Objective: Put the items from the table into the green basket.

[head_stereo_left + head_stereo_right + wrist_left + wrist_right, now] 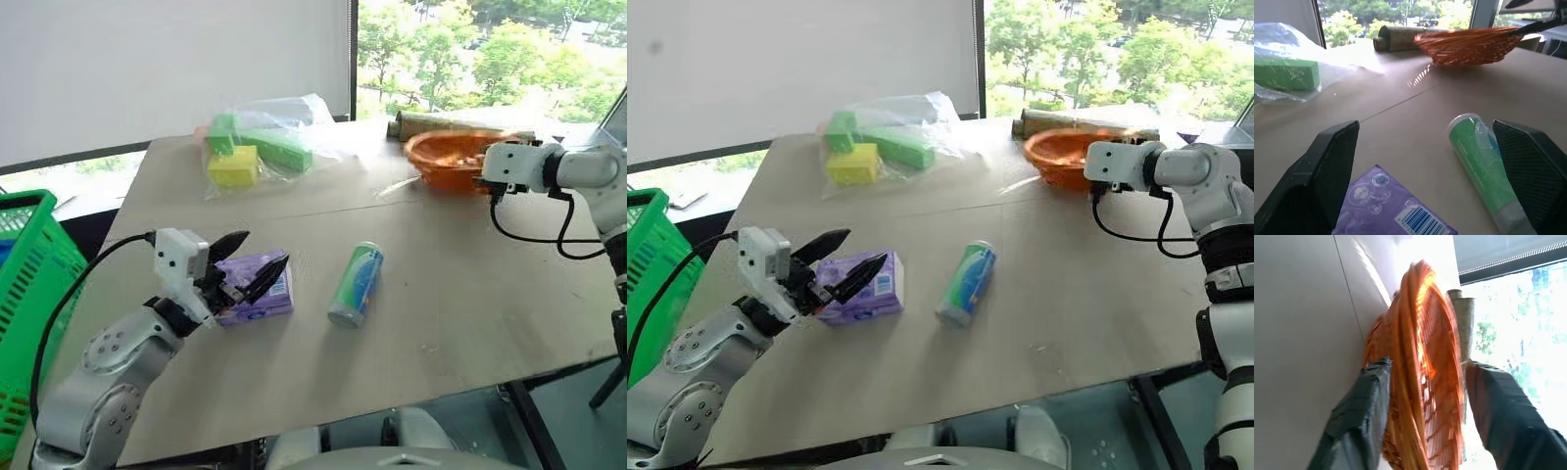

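On the table (460,304) the purple packet (266,297) lies flat, white label facing out. My left gripper (257,259) hovers right over it, open, one black finger on each side and nothing held. Just right of the packet the slim green-blue-white can (356,284) lies on its side; in the left wrist view the can (1484,171) is near one finger and the packet (1391,210) sits low between both. The green basket (29,284) stands off the table's left edge. My right gripper (1427,366) is at the far right, open, with the orange wicker basket's rim between its fingers.
The orange wicker basket (446,157) sits at the back right, with a rolled mat (441,122) behind it. At the back left lies a clear bag of green and yellow blocks (260,147). A seam crosses the tabletop. A black cable hangs from my right wrist.
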You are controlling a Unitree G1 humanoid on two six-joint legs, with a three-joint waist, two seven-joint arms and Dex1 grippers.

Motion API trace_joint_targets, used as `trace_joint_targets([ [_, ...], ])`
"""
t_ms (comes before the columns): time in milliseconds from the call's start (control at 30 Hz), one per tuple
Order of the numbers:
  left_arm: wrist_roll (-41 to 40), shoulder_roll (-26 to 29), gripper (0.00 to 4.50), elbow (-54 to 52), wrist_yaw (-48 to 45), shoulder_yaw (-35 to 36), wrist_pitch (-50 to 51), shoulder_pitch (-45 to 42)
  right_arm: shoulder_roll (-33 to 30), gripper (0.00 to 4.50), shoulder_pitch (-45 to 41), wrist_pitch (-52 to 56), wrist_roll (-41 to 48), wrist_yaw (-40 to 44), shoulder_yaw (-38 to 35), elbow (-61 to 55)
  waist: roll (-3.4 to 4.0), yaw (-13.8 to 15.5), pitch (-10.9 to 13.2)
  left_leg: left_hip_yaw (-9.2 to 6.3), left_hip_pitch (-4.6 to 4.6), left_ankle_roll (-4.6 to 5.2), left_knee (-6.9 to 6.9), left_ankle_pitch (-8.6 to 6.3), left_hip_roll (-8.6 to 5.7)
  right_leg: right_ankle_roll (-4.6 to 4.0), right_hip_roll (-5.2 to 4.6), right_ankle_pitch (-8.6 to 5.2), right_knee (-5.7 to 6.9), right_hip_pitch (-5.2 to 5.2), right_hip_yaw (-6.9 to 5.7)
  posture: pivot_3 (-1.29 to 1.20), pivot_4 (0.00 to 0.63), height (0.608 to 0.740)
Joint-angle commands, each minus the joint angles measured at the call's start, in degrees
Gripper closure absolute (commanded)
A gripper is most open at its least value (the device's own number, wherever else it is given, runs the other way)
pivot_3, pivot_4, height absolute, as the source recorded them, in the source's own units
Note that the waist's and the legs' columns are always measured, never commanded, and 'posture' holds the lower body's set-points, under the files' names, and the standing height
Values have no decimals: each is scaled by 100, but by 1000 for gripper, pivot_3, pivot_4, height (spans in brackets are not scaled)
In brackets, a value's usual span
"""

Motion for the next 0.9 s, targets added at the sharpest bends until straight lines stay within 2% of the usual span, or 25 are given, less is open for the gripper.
trace_joint_targets([
  [33,686,327,0,-40,327,-4,404,150,91,55,-73,134,577,4,-475,-417,3,-41,1,0,-1,0,0,0,0,1,-1,0,2,-2,1,-56,0,740],
  [167,1008,470,0,-218,232,113,521,513,293,55,574,1401,2162,1029,-1075,-1822,-1,-18,-1,-1,-2,1,-4,-2,9,2,-12,1,0,-4,3,-56,0,740],
  [267,1463,880,0,-67,-20,46,658,775,311,55,1594,3921,4456,1830,-1511,-3992,-8,108,-6,-15,-6,-1,-4,-5,16,2,-21,1,0,-2,-14,-53,0,740],
  [367,1857,1182,0,254,-173,-205,700,664,122,55,2173,5230,5544,1984,-1709,-5141,34,195,1,-28,-9,-5,-5,-9,8,0,-42,2,2,-2,-33,-58,0,740],
  [500,2165,1292,0,566,-565,-776,526,123,1,55,2429,5875,5867,1871,-1661,-5628,45,242,-13,-26,-4,-5,1,-8,-6,-15,-60,6,-1,1,-35,-67,0,740],
  [633,2737,1443,0,909,-985,-1438,89,-444,-201,55,2581,6049,5750,1962,-1479,-5808,52,274,-22,-22,-2,-6,11,-5,-8,-37,-59,3,0,4,-35,-83,0,740],
  [733,2844,1493,0,868,-1460,-1745,-245,-559,-268,55,2639,5994,5670,1976,-1457,-5810,57,279,-26,-18,-6,-5,12,-5,-11,-35,-59,4,-3,4,-35,-94,0,740],
  [900,3022,1752,0,1001,-1956,-2060,121,-526,-275,55,2750,5900,5566,1985,-1456,-5848,54,256,-31,-9,-12,-2,6,-7,-10,-12,-56,15,-7,-3,-30,-102,0,740],
])
